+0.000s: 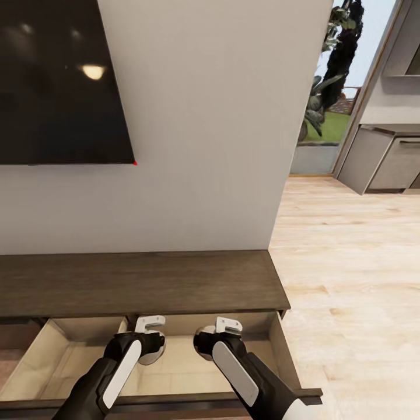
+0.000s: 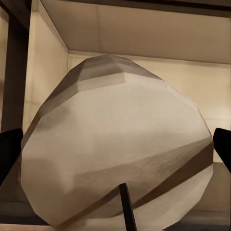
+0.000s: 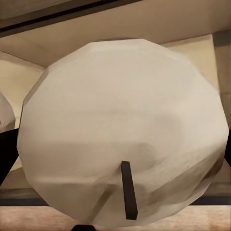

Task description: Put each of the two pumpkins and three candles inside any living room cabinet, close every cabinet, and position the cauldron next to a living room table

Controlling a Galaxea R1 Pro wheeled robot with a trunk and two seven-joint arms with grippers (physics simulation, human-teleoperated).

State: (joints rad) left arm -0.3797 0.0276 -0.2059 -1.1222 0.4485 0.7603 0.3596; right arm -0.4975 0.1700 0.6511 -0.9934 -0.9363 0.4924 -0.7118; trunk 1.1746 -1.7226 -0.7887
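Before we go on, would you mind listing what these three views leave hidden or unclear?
- Drawer floor, head view: the part under both arms is hidden.
- Left hand, head view: the candle it carries is mostly hidden behind the wrist.
- Left wrist view: that candle blocks most of the drawer behind it.
- Right wrist view: the other candle does likewise; the fingers are cut off at the edges.
- Cabinet: its left end is cut off.

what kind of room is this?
Most likely a home living room: a dark wall-mounted TV screen hangs above a long low dark wood cabinet with an open drawer, on pale wood flooring. Grey kitchen units show through the opening at right.
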